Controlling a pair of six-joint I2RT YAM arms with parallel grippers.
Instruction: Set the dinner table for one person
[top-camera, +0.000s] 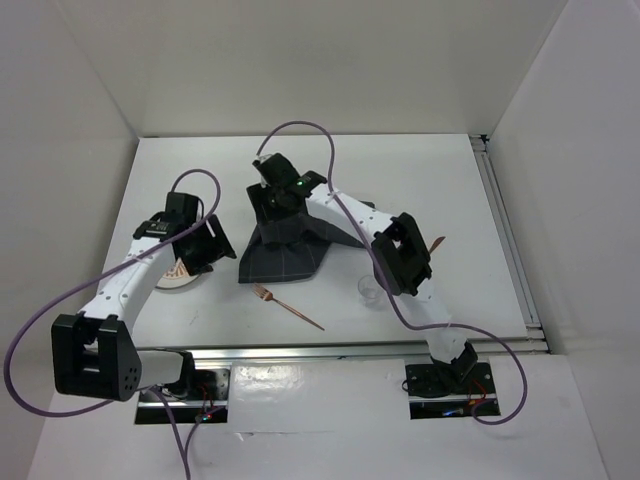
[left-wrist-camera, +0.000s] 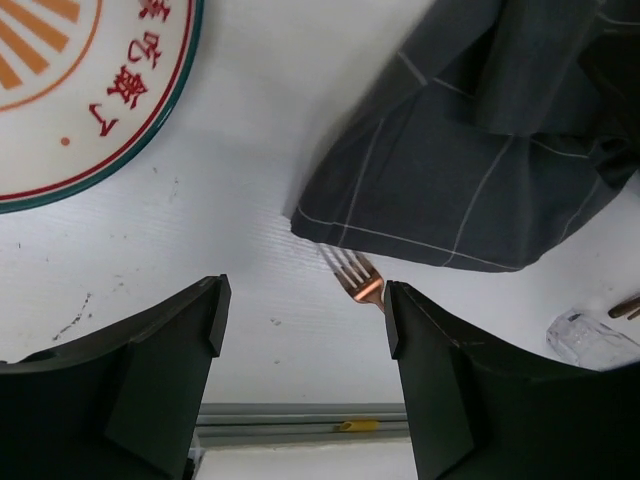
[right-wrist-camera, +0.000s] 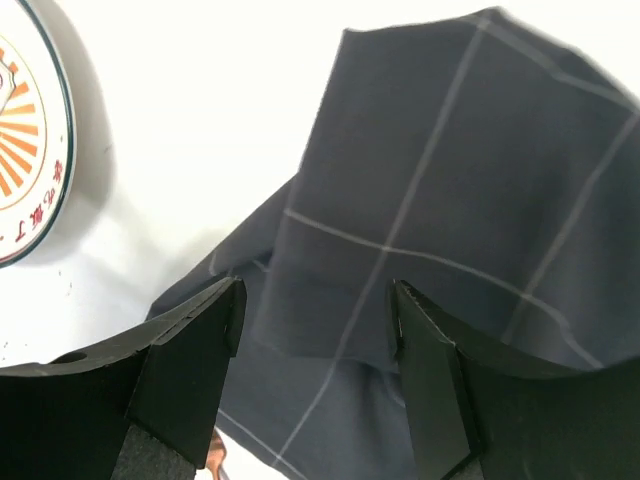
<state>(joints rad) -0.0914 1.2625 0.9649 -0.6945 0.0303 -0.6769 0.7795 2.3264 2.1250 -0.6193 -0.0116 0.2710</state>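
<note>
I read the right gripper as spread wide, pinching nothing, straight above the cloth. The cloth is dark grey check, rumpled, mid dinner table, which is white and flat with silver rails. Right arm is nearer. Left gripper also spread, off the cloth's near-left corner. Plate left of cloth; fork just nearside, handle angling right.

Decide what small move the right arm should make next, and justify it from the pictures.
Probably lower the right gripper, whose jaws stand open, and close on the dark checked cloth: it lies rumpled directly beneath, not spread flat.
</note>
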